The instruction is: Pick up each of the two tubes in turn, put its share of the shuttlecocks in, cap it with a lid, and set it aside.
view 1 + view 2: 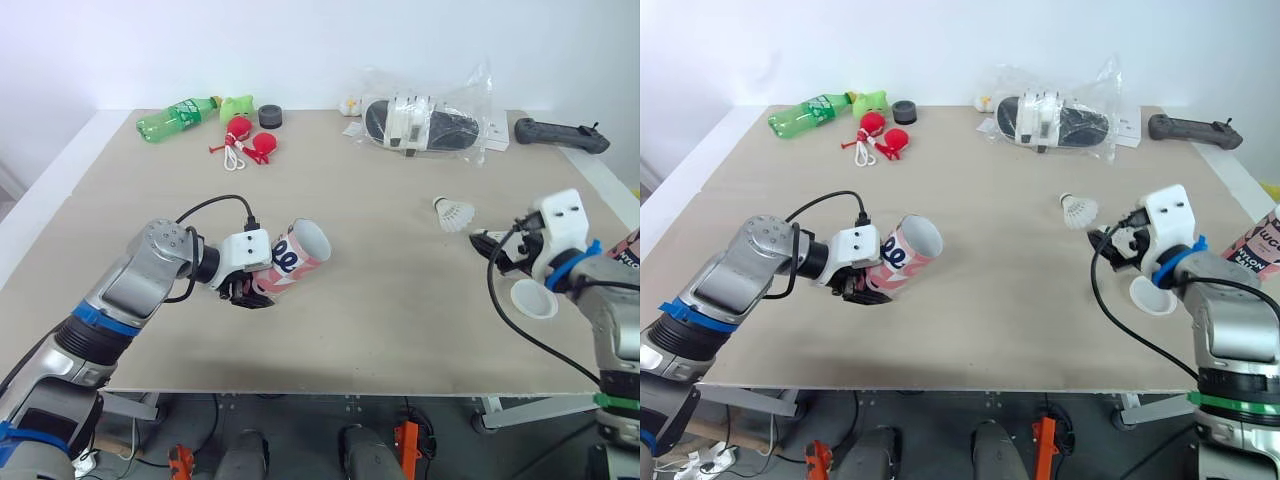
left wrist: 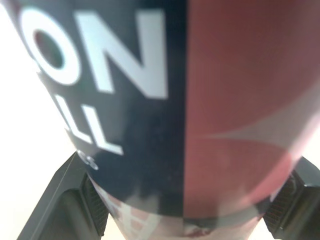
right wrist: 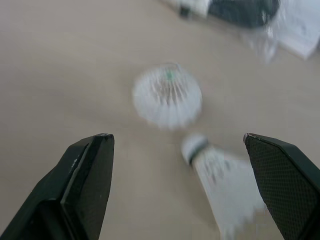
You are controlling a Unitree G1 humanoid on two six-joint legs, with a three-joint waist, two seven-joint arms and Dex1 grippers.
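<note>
The tube [image 1: 296, 257], pink and white with dark letters, is at the near left part of the table [image 1: 380, 300]. The left gripper [image 1: 252, 291] is clamped around its lower end. The tube is tilted, and its open mouth points up and toward the far right. The left arm reaches in from the near left with the elbow bent, and a black cable loops over its wrist. In the left wrist view a dark band on the tube carries big white letters, "ON" and under them "LL"; the rest of the words is cut off. At the right, the right gripper [image 1: 490, 250] is low over the table with its two fingers wide apart, gripping nothing. One shuttlecock [image 1: 455, 213] lies just beyond it toward the far left. A second shuttlecock [image 3: 220, 172] lies between the fingers with its cork toward the first one. A white lid [image 1: 533, 298] lies just beside the right wrist, on the near side. A second tube [image 1: 1262, 243] shows at the right edge; I cannot read its writing surely. Along the far side, well apart from both arms, there are a green bottle [image 1: 180, 117], a small black round thing [image 1: 270, 116], red things with a white cord [image 1: 250, 142], a clear plastic bag [image 1: 430, 120] holding black and white sandals, and a black handle [image 1: 560, 135].
</note>
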